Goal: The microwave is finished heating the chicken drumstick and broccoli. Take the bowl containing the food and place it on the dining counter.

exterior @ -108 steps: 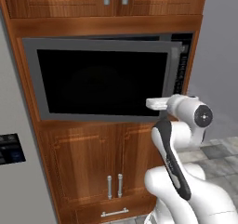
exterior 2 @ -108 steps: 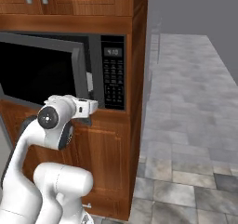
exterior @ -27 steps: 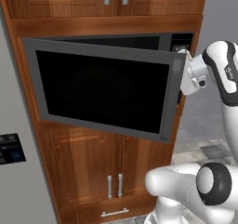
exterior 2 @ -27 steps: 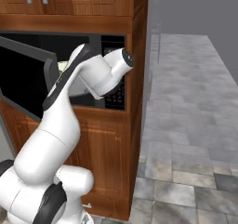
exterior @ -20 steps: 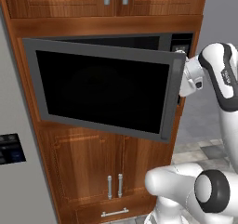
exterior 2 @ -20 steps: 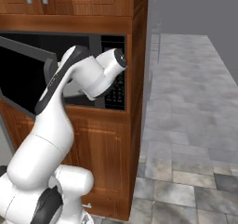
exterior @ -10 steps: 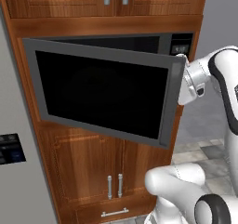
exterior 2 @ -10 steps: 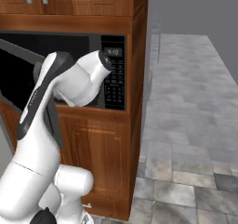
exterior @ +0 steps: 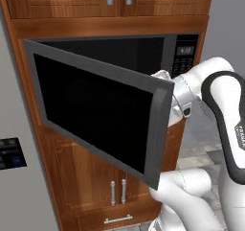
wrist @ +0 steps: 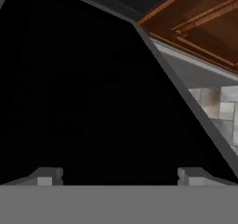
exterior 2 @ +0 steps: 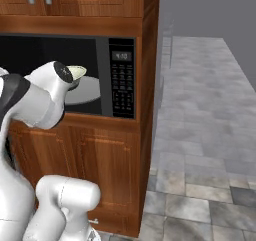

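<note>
My gripper point(wrist: 119, 174), fingers spread, has swung the microwave point(exterior: 143, 52) door point(exterior: 95, 110) wider; the bowl point(exterior 2: 76, 72) behind is reachable.

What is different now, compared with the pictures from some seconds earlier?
The microwave door was slightly ajar at first; it has swung out and now stands wide open. The arm rose from below the microwave to the door's free edge and pushes behind it. In the right base view the grey turntable and a bit of the bowl now show inside. The gripper is spread open, holding nothing. The cabinets and the base have not moved.
</note>
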Available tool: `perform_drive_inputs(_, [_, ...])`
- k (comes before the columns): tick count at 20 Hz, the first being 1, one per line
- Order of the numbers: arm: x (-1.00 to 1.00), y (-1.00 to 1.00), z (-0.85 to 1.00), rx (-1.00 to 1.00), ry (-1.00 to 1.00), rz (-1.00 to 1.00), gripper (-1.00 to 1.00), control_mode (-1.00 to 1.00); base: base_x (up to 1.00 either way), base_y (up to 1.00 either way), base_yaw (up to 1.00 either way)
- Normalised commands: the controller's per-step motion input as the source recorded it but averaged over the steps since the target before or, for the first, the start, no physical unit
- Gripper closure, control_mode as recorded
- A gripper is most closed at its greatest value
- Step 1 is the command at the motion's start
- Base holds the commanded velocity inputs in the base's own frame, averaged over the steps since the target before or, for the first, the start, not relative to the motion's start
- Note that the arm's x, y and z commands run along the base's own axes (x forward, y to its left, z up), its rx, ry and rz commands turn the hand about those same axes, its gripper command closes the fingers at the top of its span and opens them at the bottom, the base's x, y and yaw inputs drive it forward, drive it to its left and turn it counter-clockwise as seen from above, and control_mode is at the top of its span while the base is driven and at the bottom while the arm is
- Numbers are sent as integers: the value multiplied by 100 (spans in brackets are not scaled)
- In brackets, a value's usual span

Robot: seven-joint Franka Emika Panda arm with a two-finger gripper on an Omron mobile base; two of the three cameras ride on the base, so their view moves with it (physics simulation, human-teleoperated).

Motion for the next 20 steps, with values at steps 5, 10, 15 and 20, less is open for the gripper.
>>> perform_drive_inputs(5, [-64, 100, 0, 2, -2, 0, -100, -100, 0, 0, 0])
perform_drive_inputs(10, [-45, 100, 2, 4, 0, -5, -100, -100, 0, 0, 0])
perform_drive_inputs(15, [-3, 85, 8, -2, -2, -16, -100, -100, 0, 0, 0])
perform_drive_inputs(20, [21, -5, 2, -4, 1, -1, -100, -100, 0, 0, 0])
